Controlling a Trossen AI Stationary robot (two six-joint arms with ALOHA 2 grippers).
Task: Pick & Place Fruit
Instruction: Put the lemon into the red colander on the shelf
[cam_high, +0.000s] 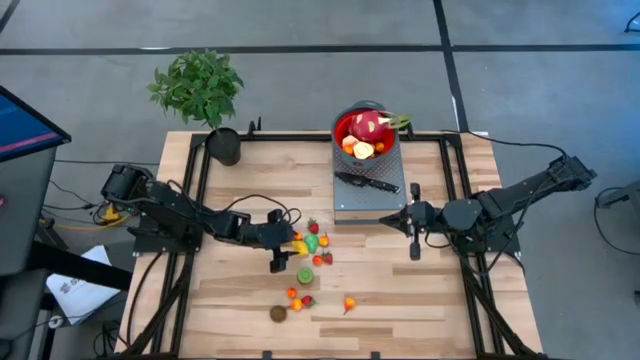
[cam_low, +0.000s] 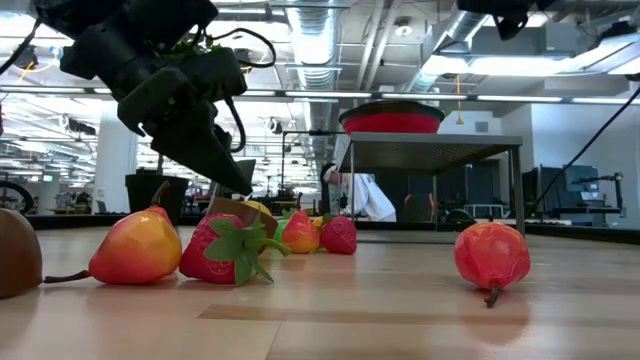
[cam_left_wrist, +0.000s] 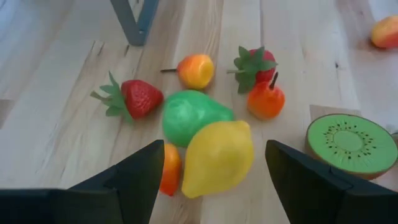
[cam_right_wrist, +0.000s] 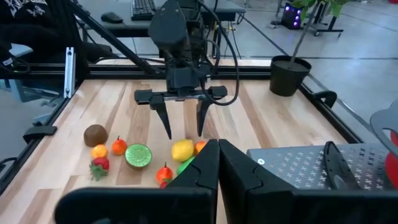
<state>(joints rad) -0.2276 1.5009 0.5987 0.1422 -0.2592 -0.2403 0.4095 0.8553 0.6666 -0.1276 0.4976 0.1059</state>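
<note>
Several small toy fruits (cam_high: 310, 262) lie loose on the counter (cam_high: 420, 300), mid-left; a few, plus the dragon fruit (cam_high: 368, 126), already sit in the red bowl (cam_high: 345, 128) on the grey metal stand (cam_high: 371, 198) at the back, so the job looks partway done. Left gripper (cam_high: 282, 245) is low over the cluster, fingers (cam_left_wrist: 314, 180) spread wide and straddling the yellow lemon (cam_left_wrist: 217, 157), nothing gripped yet. Likely lining up to close on it. Green pear (cam_left_wrist: 189, 115) touches the lemon on its far side, an orange piece (cam_left_wrist: 170, 169) sits by one finger: crowding could mean a nudge or a double grab. Kiwi half (cam_left_wrist: 349, 142) just beside the other finger. Strawberry (cam_left_wrist: 138, 98) and other small fruits near, not touching the lemon. Right gripper (cam_high: 414, 228) hovers beside the stand, fingers pressed together, holding nothing, seems parked out of the way. Black-handled knife (cam_high: 366, 183) lies on the stand, untouched. Potted plant (cam_high: 205, 95) at the counter's back-left corner.
</note>
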